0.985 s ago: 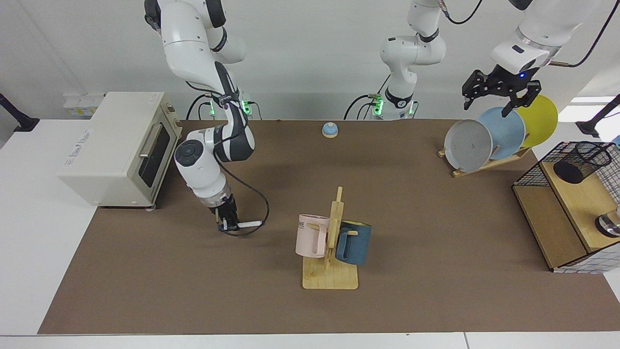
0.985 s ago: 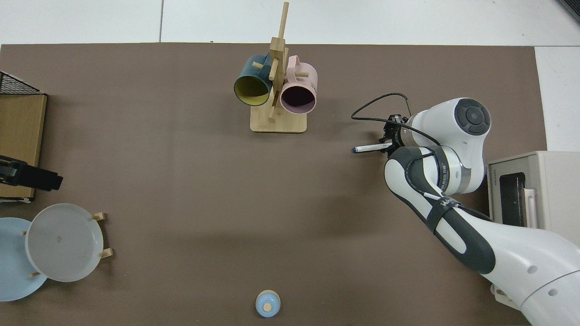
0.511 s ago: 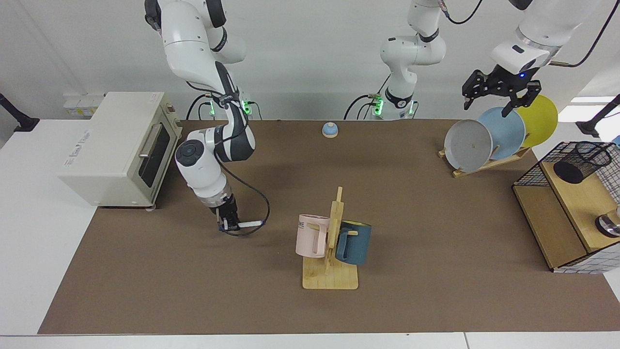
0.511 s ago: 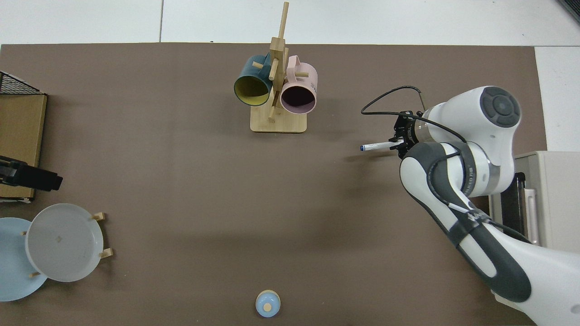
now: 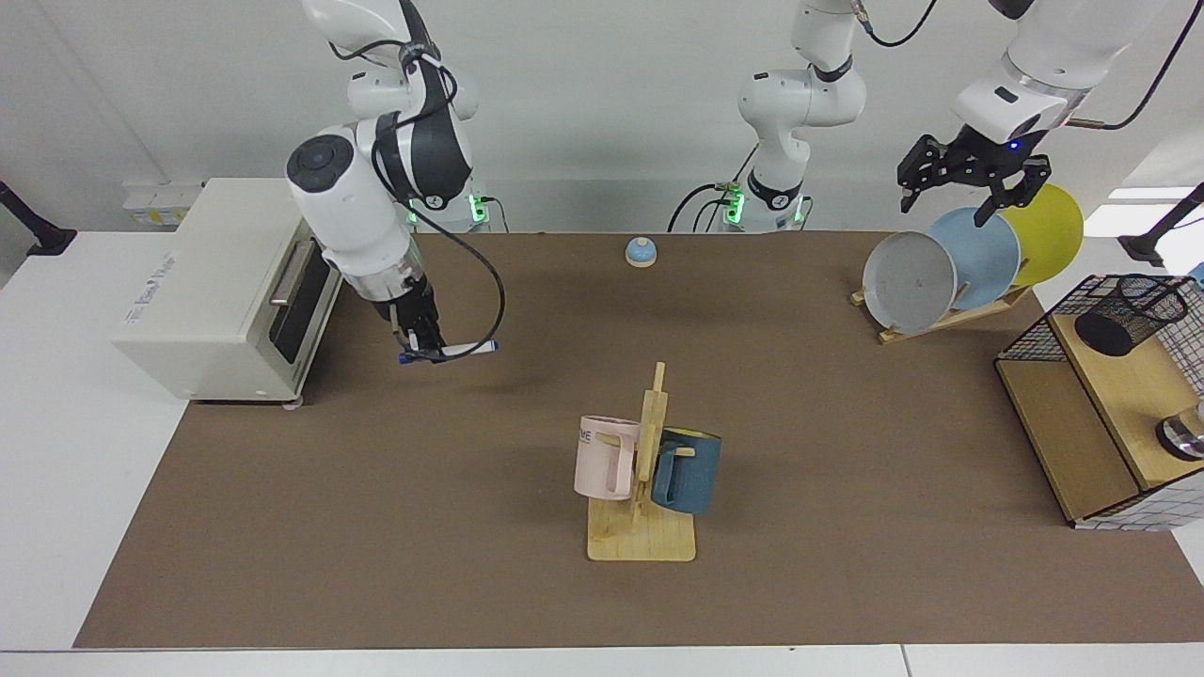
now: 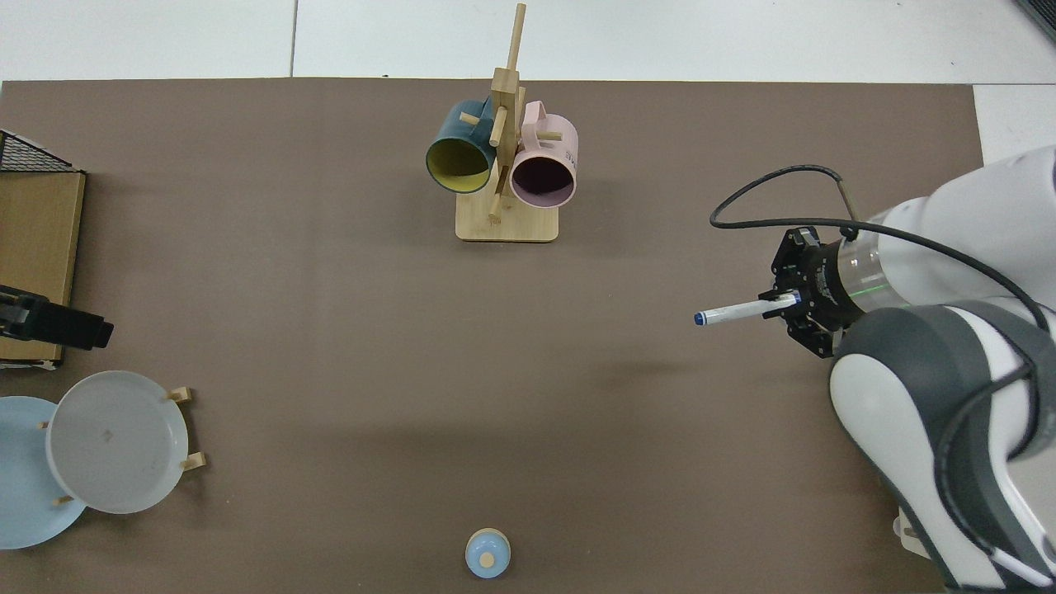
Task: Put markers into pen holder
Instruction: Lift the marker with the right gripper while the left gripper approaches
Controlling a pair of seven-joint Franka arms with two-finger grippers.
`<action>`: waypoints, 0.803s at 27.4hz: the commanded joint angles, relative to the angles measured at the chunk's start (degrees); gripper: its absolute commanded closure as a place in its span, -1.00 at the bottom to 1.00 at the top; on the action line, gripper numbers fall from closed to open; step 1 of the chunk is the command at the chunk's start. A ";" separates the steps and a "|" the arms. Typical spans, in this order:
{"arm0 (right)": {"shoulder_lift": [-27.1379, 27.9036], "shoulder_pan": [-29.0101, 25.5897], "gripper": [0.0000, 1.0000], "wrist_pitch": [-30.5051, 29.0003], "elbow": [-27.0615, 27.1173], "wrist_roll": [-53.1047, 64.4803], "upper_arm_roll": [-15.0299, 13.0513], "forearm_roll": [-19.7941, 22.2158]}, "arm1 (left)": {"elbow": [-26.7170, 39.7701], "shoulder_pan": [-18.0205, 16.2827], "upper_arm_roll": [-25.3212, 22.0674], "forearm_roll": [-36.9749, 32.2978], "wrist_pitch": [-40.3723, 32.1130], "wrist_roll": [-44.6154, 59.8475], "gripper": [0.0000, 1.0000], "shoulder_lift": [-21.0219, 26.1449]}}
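Open bench (image 5: 395, 527) lies between me and the pen holder (image 5: 1129, 315); only the mug tree (image 5: 644, 470) stands midway, the plate rack (image 5: 950, 268) near the holder

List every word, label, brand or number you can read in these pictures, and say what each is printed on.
"ME": end of a word on the pink mug; the rest is hidden.
Grey print on the toaster oven side: too small to read.
Print on the marker in the right gripper: unreadable.
Left gripper, above the plates: no text visible.
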State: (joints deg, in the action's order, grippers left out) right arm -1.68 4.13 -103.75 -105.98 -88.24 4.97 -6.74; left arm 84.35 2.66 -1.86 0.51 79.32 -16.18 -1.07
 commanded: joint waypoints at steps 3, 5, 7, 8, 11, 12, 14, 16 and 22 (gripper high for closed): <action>-6.31 0.79 1.00 5.49 -0.98 -1.50 0.56 -1.26 | 1.26 -0.47 0.98 0.19 -0.48 0.28 -1.00 -1.39; -7.02 2.28 1.00 6.19 -1.07 -3.94 0.57 -2.22 | 1.26 -0.47 1.15 0.54 -0.39 -0.25 -1.00 -1.39; -7.02 4.83 1.00 5.85 -0.98 -7.37 0.57 -2.49 | 1.26 -0.03 1.24 0.72 -0.30 -0.34 -1.00 -1.39; -7.02 6.23 1.00 5.50 -0.98 -9.04 0.57 -2.49 | 1.26 0.23 1.33 0.72 -0.30 -0.43 -1.00 -1.39; -7.02 10.28 1.00 5.05 -0.37 -14.05 0.57 -2.66 | 1.43 0.50 2.90 0.98 -0.39 -0.78 -1.00 -1.39; -7.02 11.42 1.00 5.05 -0.02 -15.63 0.57 -2.75 | 1.69 0.50 3.70 0.98 -0.57 -1.56 -0.99 -1.48; -7.02 14.31 1.00 4.97 0.51 -18.80 0.57 -3.19 | 1.78 0.50 4.67 1.16 -0.83 -4.37 -0.98 -1.74; -6.93 16.78 1.00 4.35 0.95 -21.70 0.57 -3.89 | 1.78 0.76 5.28 1.77 -0.83 -7.45 -0.98 -1.83; -5.62 21.88 1.00 -0.74 1.66 -30.31 0.57 -4.51 | 2.13 0.76 5.81 6.86 -0.66 -20.18 -0.97 -2.00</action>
State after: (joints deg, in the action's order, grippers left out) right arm -8.36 23.12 -101.13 -105.13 -112.84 5.97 -9.93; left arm 84.40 2.97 4.57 3.32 78.76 -26.79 -1.28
